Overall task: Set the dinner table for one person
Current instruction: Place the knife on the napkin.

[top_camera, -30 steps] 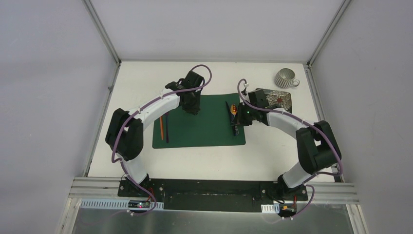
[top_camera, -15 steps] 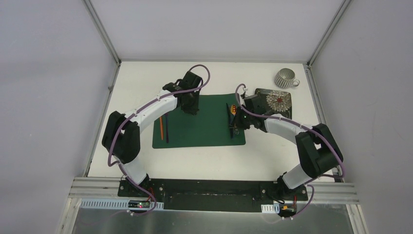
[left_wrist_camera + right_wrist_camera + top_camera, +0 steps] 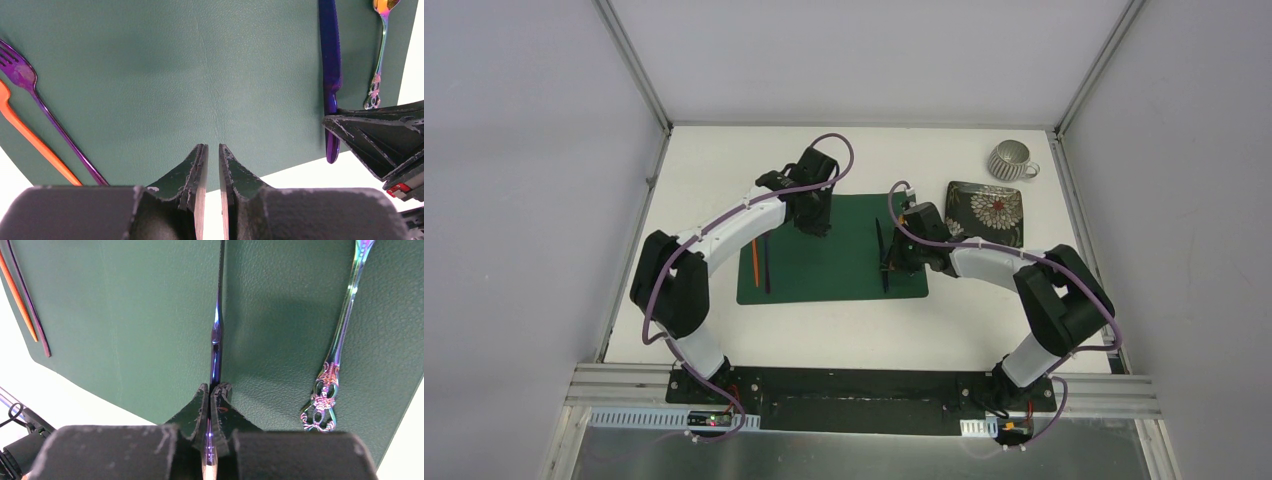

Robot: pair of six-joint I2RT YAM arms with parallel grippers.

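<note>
My right gripper (image 3: 212, 389) is clenched on the handle end of the blue knife (image 3: 218, 315). Its blade runs away from me over the right part of the green placemat (image 3: 125, 315), just left of the ornate spoon (image 3: 345, 315) lying along the mat's right edge. I judge I hold it there so knife and spoon end up side by side (whether the blade rests on the mat or hangs just above it, I cannot tell).

My left gripper (image 3: 212, 147) hovers above the mat, slightly parted and grasping nothing.

The purple fork (image 3: 45, 110) and an orange utensil (image 3: 30, 135) lie along the mat's left edge. That leaves the centre bare, presumably for the dark flowered plate (image 3: 986, 210). The plate sits on the white table (image 3: 724, 165) beside the mat's far right corner, and the cup (image 3: 1011, 160) stands in the table's far right corner.
</note>
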